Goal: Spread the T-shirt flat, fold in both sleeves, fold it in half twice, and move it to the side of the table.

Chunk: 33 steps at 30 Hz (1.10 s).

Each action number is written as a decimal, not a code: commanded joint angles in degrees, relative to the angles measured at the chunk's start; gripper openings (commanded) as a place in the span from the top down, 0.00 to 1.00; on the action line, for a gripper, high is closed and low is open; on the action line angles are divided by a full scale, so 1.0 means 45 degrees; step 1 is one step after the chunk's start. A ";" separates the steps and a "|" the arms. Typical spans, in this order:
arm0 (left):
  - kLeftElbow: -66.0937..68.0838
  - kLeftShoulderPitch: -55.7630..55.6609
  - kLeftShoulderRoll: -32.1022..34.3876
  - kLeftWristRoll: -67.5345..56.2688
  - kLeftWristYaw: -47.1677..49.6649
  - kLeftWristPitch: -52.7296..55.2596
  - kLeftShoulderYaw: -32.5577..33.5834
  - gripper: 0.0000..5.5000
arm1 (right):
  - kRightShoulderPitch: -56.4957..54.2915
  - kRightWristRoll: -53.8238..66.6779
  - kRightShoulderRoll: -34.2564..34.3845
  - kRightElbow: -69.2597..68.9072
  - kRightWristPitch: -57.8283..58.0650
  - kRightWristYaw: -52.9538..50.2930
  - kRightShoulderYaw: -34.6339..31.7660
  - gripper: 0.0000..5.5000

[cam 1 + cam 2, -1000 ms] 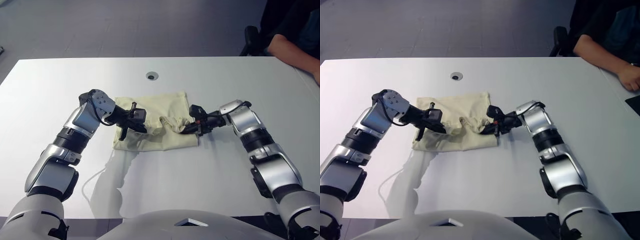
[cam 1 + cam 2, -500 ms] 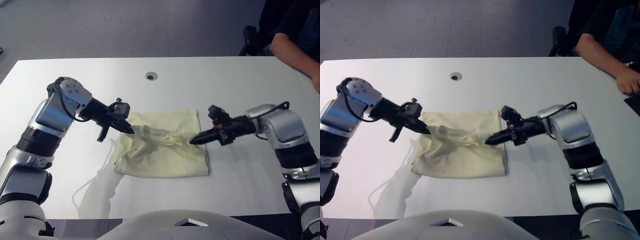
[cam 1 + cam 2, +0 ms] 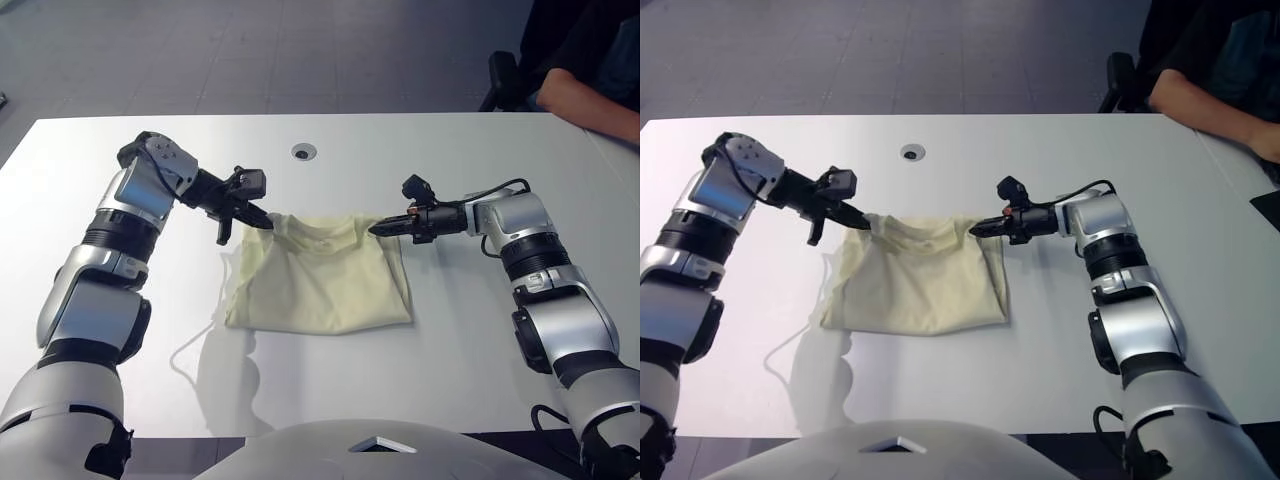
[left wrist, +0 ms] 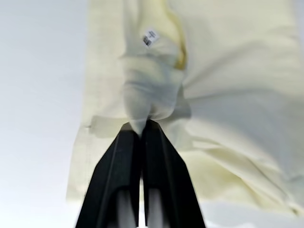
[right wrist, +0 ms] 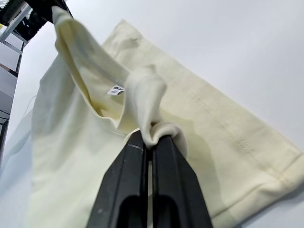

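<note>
Across the middle of the white surface: a pale yellow T-shirt, collar at the far side, folded edge toward the robot. Rests on the surface over its lower part, folded edge roughly straight, left side rumpled and folded in on itself. Raised along the far edge and pulled taut between the two arms, with the neckline sagging in a shallow curve between the two held points. Sleeves not set out to either side; hard to tell from the head views whether tucked under or bunched at the shoulders.

On the robot's left, reaching in above the surface: left fingers, clenched on a pinch of cloth at the shirt's left shoulder, just beside the collar. Pressed tight together in the left wrist view, with a small peak of fabric squeezed between the tips and the rest of the shirt spreading away beyond them.

On the robot's right, about level with those and well apart from them: right fingers, likewise clamped on a fold at the right shoulder. Closed flat against each other in the right wrist view, cloth curled over the tips.

Beyond the shirt, toward the far edge and apart from the cloth: a small round grommet hole set into the surface.

Inside the neckline, at the back of the collar: a tiny white label, between the two pinched points.
</note>
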 commanded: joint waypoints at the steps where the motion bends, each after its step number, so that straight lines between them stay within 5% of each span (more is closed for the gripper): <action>1: 0.1206 -0.0606 -0.0483 0.0548 0.0479 -0.0688 0.0002 1.00 | -0.0646 -0.0430 0.0318 0.1228 -0.0819 -0.0332 -0.0157 1.00; 14: 0.3819 -0.1190 -0.1606 0.1931 0.3653 -0.2131 0.0274 1.00 | -0.0579 -0.1148 0.0524 0.2846 -0.2329 -0.0967 -0.0725 1.00; 23: 0.4160 -0.1215 -0.2608 0.1216 0.8246 -0.2219 0.2277 0.74 | 0.0358 -0.1447 0.1067 0.1494 -0.4055 -0.4401 -0.1650 0.78; 28: 0.3313 -0.0305 -0.1758 0.1765 1.0068 -0.2420 0.2721 0.60 | 0.1242 -0.1928 0.1286 -0.0630 -0.5094 -0.6521 -0.1829 0.64; 33: -0.2236 0.2713 -0.0830 0.1200 1.0317 -0.0538 0.3606 0.45 | 0.2815 -0.1832 0.1514 -0.4825 -0.4455 -0.7466 -0.1760 0.50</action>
